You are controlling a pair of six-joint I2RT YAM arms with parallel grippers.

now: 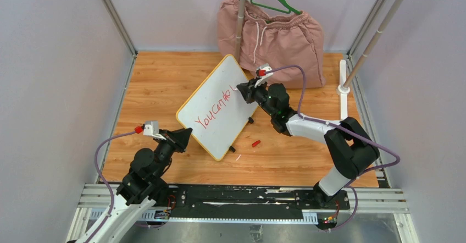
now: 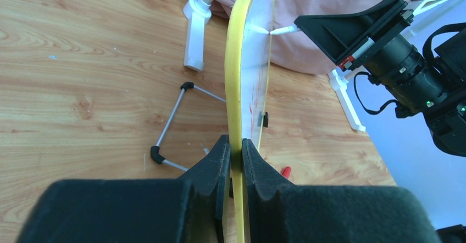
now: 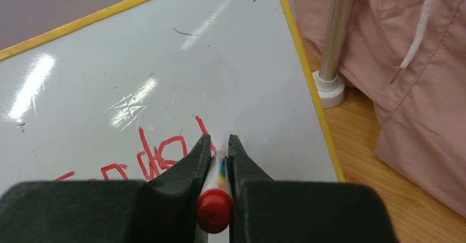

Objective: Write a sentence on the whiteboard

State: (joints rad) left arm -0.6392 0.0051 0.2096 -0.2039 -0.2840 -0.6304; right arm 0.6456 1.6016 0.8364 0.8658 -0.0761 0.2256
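Observation:
The whiteboard [image 1: 220, 103], white with a yellow rim, stands tilted on the wooden floor. My left gripper [image 1: 186, 136] is shut on its near-left yellow edge [image 2: 235, 105], one finger on each side. Red lettering, the sentence [image 1: 215, 109], runs across the board and reads about "YouCando" plus one fresh stroke [image 3: 202, 127]. My right gripper [image 3: 220, 144] is shut on a white marker with a red end [image 3: 215, 209]. The marker's tip points at the board [image 3: 165, 61] just right of the last letters; the tip itself sticks out past the fingers and meets the board.
A pink garment [image 1: 280, 34] hangs on a green hanger [image 1: 273, 0] from a clothes rack behind the board. The rack's white feet [image 1: 344, 81] and pole [image 3: 335, 34] stand close to the board's right edge. A red marker cap [image 1: 255, 143] lies on the floor.

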